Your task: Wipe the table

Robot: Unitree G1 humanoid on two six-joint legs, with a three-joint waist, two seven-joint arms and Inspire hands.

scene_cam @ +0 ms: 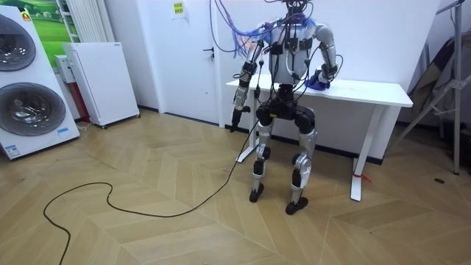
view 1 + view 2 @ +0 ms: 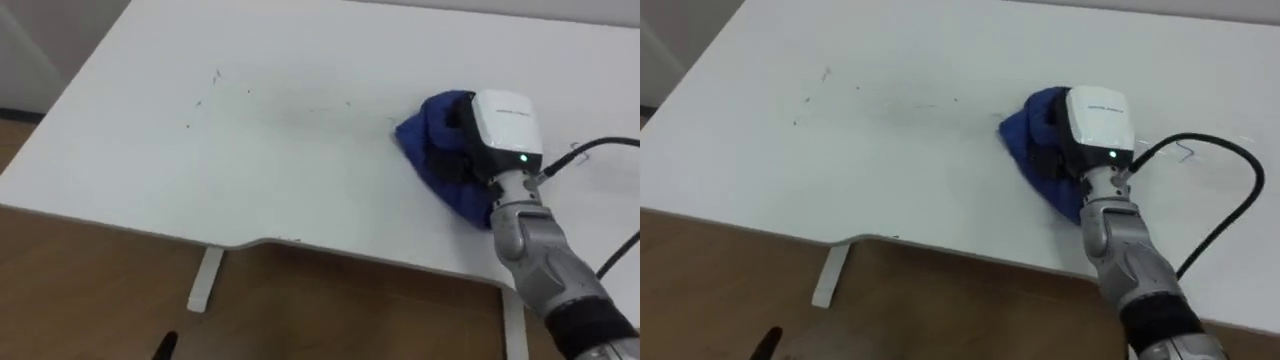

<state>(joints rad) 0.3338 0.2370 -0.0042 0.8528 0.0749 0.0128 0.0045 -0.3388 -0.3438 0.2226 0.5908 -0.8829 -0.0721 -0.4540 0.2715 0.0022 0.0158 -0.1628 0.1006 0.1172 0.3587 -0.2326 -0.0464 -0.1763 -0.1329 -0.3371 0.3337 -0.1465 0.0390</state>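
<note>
A bunched blue cloth (image 2: 425, 135) lies on the right part of the white table (image 2: 200, 190), a little back from the front edge. My right hand (image 2: 505, 120) rests on it, white-backed, with its dark fingers curled into the folds, which rise around them. Faint dark marks (image 2: 205, 95) and a greyish smudge (image 2: 300, 112) show on the tabletop to the left of the cloth. In the room view I stand upright at the table's front edge (image 1: 368, 94), with my right hand (image 1: 324, 76) on the cloth (image 1: 316, 84). My left hand (image 1: 239, 99) hangs at my side.
The table's front edge has a shallow cut-out above a white leg (image 2: 205, 280). A few thin marks (image 2: 578, 150) lie right of my hand. Two washing machines (image 1: 26, 81) and a white cabinet (image 1: 99, 81) stand off to the room view's left, over wooden floor.
</note>
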